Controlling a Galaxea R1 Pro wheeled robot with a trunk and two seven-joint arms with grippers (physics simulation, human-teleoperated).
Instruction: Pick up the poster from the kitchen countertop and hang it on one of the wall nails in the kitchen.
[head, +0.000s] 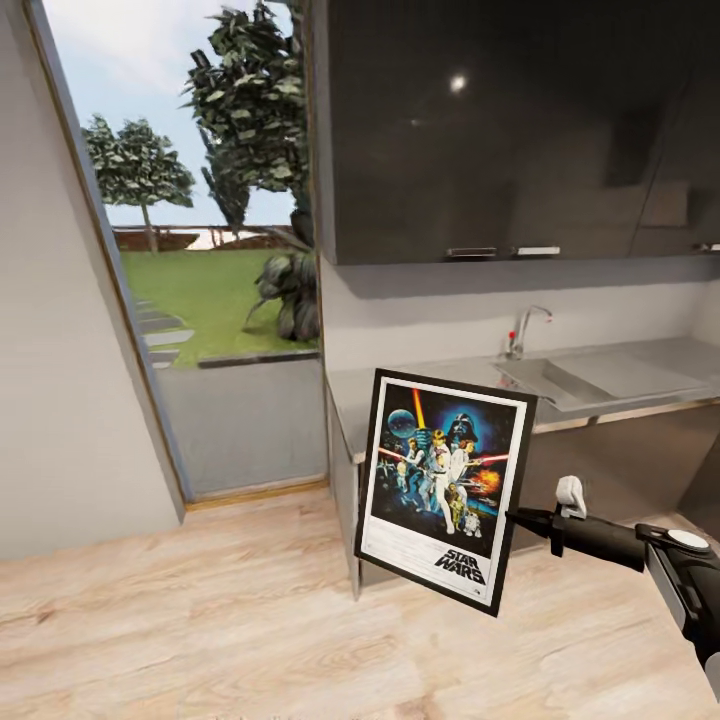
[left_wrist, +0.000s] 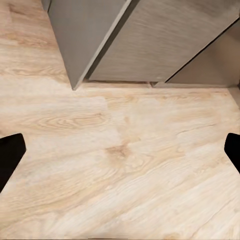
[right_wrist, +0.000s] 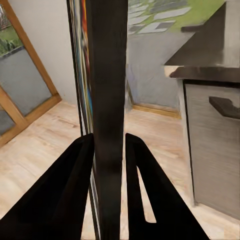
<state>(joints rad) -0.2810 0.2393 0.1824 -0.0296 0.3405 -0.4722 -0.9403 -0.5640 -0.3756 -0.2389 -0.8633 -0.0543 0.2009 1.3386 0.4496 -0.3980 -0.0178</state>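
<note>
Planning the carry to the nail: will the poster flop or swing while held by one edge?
Probably stiff: the poster stays flat though the right gripper pinches only its side edge. Likely light. It hangs tilted, so it may pivot between the fingers if jolted.

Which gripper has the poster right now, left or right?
The right gripper: its fingers pinch the poster by its edge. The left gripper hangs open over bare wood floor.

Left tool (left_wrist: 120, 152) fingertips cropped at edges

Pale wooden floor (left_wrist: 125, 160) is seen | grey cabinet fronts (left_wrist: 150, 40) beyond | dark fingertips (left_wrist: 9, 155) spread wide apart
</note>
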